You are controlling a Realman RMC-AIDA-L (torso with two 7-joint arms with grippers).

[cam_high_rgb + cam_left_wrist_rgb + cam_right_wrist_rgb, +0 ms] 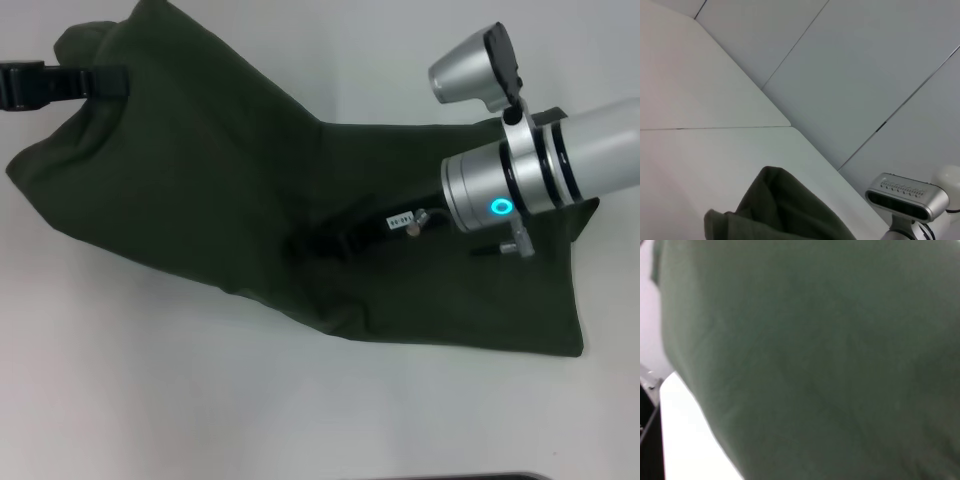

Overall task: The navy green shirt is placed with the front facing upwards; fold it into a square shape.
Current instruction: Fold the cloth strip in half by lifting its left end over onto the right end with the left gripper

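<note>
I have the navy green shirt (230,190) spread across the white table (150,400), and it is no flat rectangle at this point: the far left portion is drawn up and back toward my left claw (105,82), which comes in from the left edge of the head view and is clenched on a fold of the cloth there, as far as I can judge from the way the fabric bunches and rises to it. That grip explains the slanting ridge running from the upper left down to the middle. In the left wrist view the lifted cloth shows as a rumpled peak above the table, so this end is held off the surface rather than lying on it. My right claw (330,243) is down at the middle of the shirt, its dark fingers pressed into a pucker of cloth, probably pinning or pinching the fold line; I cannot tell whether it is clenched or released. The right wrist view is filled with green cloth very close. The near right part lies flat. I judge a fold is midway.
</note>
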